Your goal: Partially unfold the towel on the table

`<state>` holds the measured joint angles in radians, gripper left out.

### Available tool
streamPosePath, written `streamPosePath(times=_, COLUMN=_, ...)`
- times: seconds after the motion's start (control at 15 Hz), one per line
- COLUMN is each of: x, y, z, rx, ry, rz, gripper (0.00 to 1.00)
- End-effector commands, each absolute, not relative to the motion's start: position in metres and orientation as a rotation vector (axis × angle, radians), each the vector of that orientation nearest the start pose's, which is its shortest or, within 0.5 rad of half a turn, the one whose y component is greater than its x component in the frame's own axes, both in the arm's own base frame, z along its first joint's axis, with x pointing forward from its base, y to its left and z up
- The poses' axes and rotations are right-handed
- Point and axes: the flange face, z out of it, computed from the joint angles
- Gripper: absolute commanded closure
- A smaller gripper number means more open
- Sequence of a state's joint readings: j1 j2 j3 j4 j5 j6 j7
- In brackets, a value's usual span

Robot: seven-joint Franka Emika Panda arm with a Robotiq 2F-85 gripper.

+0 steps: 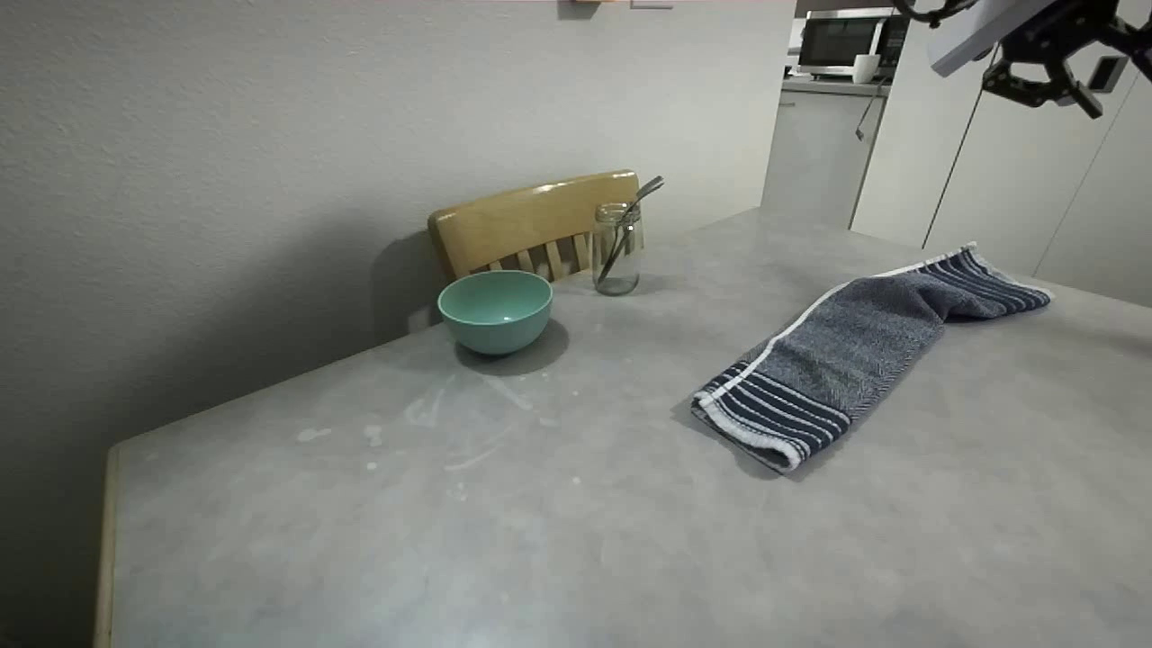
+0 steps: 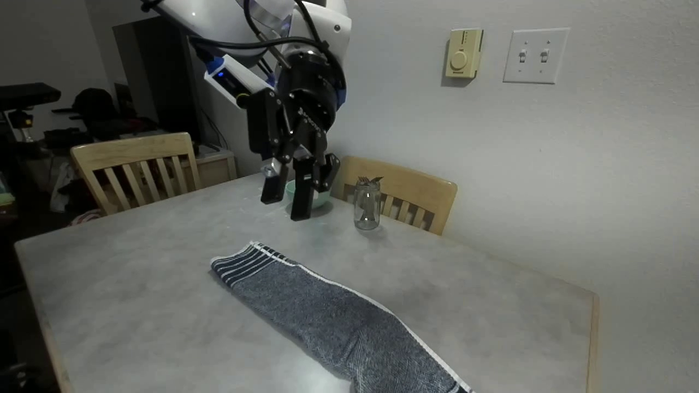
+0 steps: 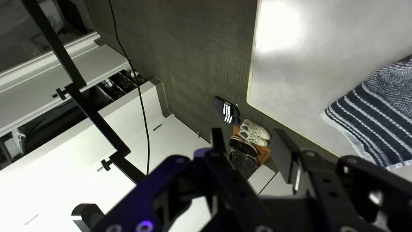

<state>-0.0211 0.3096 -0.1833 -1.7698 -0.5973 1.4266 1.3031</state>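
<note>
Broadly, a pale wall point(image 1: 270, 162) fills the upper left of an exterior view, with white panels point(image 1: 1026, 171) at the upper right. Below it the light grey table point(image 1: 540, 549) takes up the lower frame, its matte top carrying faint smudges point(image 1: 313, 434) left of centre. Tan edging point(image 1: 105, 540) shows at the lower left; in the wrist view a rounded table corner sits right of centre, with dark floor point(image 3: 199, 58) to its left.

The robot arm point(image 2: 218, 22) reaches in from the top of an exterior view, left of centre. A wooden chair point(image 2: 131, 148) stands at the left there, and another chair point(image 2: 409, 180) behind the table, right of centre.

The towel point(image 1: 828, 346) lies on the table at the right of an exterior view, a long folded strip slanting up towards the right, its upper striped end near the table's edge. From it, a wide stretch of tabletop runs to the left and bottom of the frame.

The gripper point(image 2: 286, 207) hangs in the air, higher than the towel and apart from it, its fingers point(image 2: 302, 202) spread with a gap between. In an exterior view the teal bowl point(image 1: 495, 315) sits near the far edge, left of centre; just to its right stands a glass jar point(image 1: 617, 261) with cutlery point(image 1: 650, 186) in it.
</note>
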Motion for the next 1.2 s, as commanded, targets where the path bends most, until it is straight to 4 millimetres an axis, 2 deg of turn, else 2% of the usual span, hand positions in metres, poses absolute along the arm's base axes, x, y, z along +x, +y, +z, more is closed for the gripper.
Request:
streamPosePath(times=0.0, x=0.541, y=-0.154, z=0.381, rx=1.849, ry=-1.331, rz=-0.176, gripper=0.28)
streamPosePath(times=0.27, x=0.551, y=-0.125, z=0.366, rx=2.024, ry=-1.215, rz=-0.046, gripper=0.01)
streamPosePath(times=0.4, x=0.555, y=-0.117, z=0.358, rx=2.119, ry=-1.122, rz=-0.034, gripper=0.00)
streamPosePath(times=0.47, x=0.563, y=-0.120, z=0.360, rx=2.034, ry=-1.209, rz=-0.046, gripper=0.04)
streamPosePath(times=0.53, x=0.563, y=-0.117, z=0.356, rx=2.065, ry=-1.178, rz=-0.043, gripper=0.00)
streamPosePath(times=0.8, x=0.563, y=-0.116, z=0.353, rx=2.085, ry=-1.152, rz=-0.048, gripper=0.00)
streamPosePath(times=1.0, x=0.572, y=-0.096, z=0.338, rx=2.254, ry=-1.064, rz=-0.077, gripper=0.00)
streamPosePath(times=1.13, x=0.584, y=-0.074, z=0.328, rx=2.372, ry=-1.049, rz=-0.060, gripper=0.00)
